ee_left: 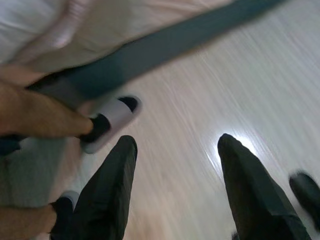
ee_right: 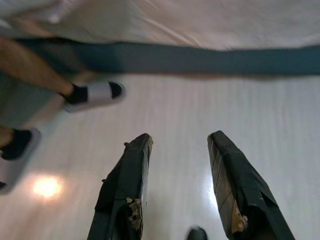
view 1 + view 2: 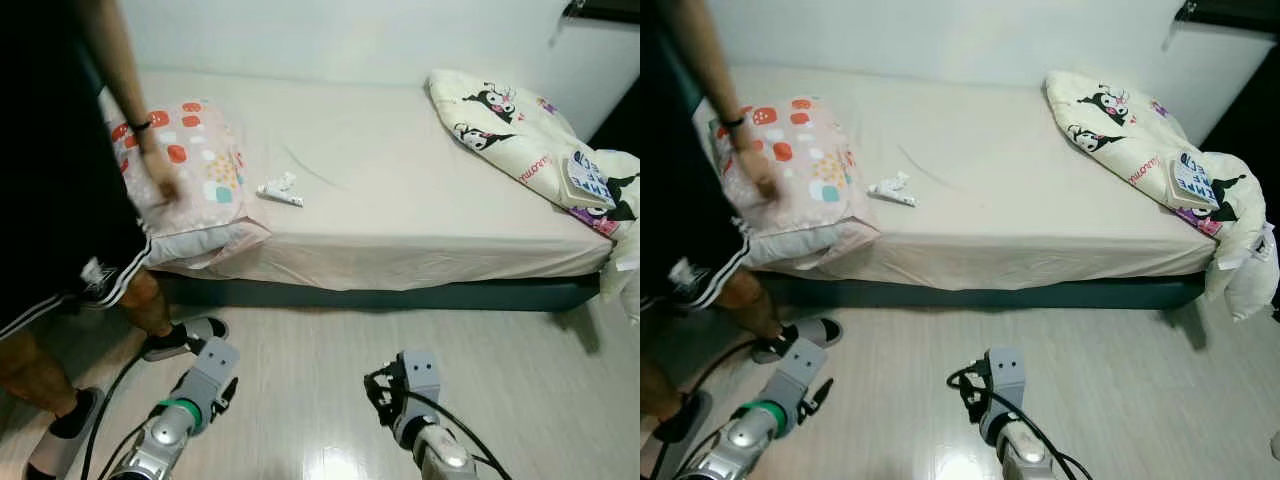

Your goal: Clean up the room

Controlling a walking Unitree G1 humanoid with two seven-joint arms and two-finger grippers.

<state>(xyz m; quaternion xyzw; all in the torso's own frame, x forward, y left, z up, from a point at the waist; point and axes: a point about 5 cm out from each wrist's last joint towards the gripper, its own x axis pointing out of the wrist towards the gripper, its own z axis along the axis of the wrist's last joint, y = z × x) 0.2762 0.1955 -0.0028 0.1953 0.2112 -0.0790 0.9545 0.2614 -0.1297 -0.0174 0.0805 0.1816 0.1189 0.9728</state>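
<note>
person [image 3: 60, 200] in black shorts stands left beside a beige-sheeted bed [image 3: 400, 200]. left gripper [image 1: 175, 190] and right gripper [image 2: 177, 192] hang wide open, empty, over pale wood floor [image 3: 500, 380]. crumpled white wrapper [image 3: 280, 190] lies near a dotted pink pillow [image 3: 190, 160].

Pale, plain wall [image 3: 330, 40] behind, with a dark opening [image 3: 620, 120] at the far right. Low bed [image 3: 400, 180] set lengthwise against the wall, covered in a cream fitted sheet, slightly creased. Dark grey-green base [image 3: 400, 296] showing beneath the sheet's hem. Light wood-look plank floor [image 3: 330, 380] in front, glossy, catching a bright spot of overhead light [image 3: 330, 465].
</note>
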